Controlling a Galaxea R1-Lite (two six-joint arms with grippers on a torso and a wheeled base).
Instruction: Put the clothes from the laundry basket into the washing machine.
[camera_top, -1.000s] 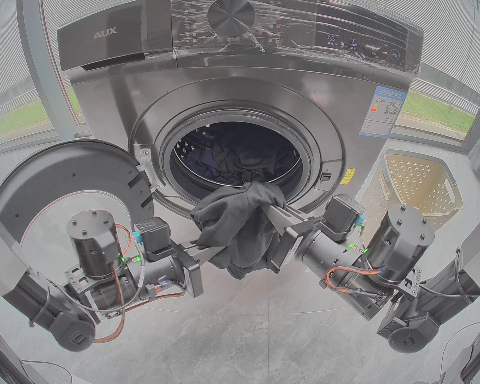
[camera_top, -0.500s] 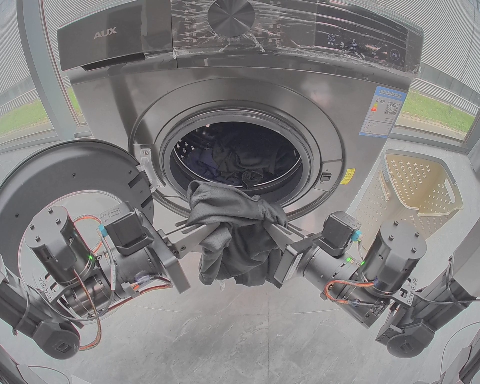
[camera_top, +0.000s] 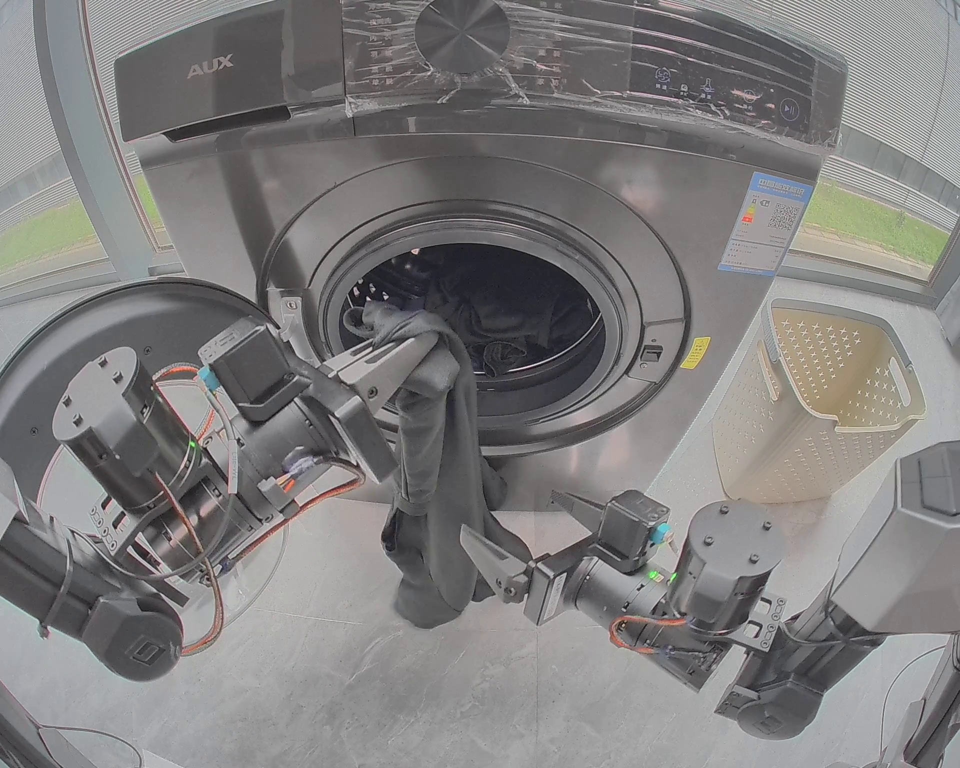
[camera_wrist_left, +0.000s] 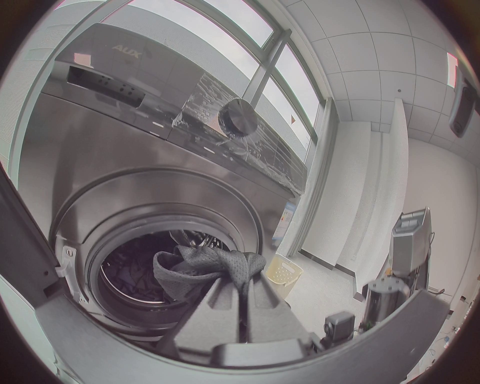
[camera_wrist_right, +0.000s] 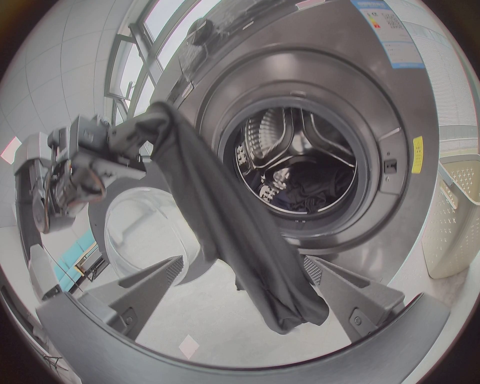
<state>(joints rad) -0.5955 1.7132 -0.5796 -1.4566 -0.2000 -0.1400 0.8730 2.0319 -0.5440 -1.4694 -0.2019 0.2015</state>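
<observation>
- Dark garment (camera_top: 440, 470): pinched at its upper end in the left gripper (camera_top: 425, 350), bunched over the fingertips and hanging in one long fold straight below those jaws
- Lower end of the cloth close above the grey floor (camera_top: 380, 690); cannot tell whether touching it
- Left jaws: pressed together on the fabric with no gap visible between them, and a crumpled hump of cloth spilling past the tips
- Just beyond the left jaws: the round drum opening (camera_top: 480, 310) of the washing machine (camera_top: 600, 190), with the held end of the garment level with its rim, in front of it and not yet inside
- Deeper in the drum, past the jaws: more dark clothes (camera_top: 500, 300) lying in a heap
- Right gripper (camera_top: 508, 515): low, well beneath the left jaws, fingers spread wide apart and holding nothing
- In the right wrist view, hanging garment seen across the gap between the right jaws, tail near one finger; cannot tell whether touching
- Open machine door (camera_top: 130, 330) out to the side behind the left jaws, swung fully back
- Laundry basket (camera_top: 830, 400): cream, perforated, standing upright on the floor beside the machine, off to the outer side of the right jaws and well apart from both grippers
</observation>
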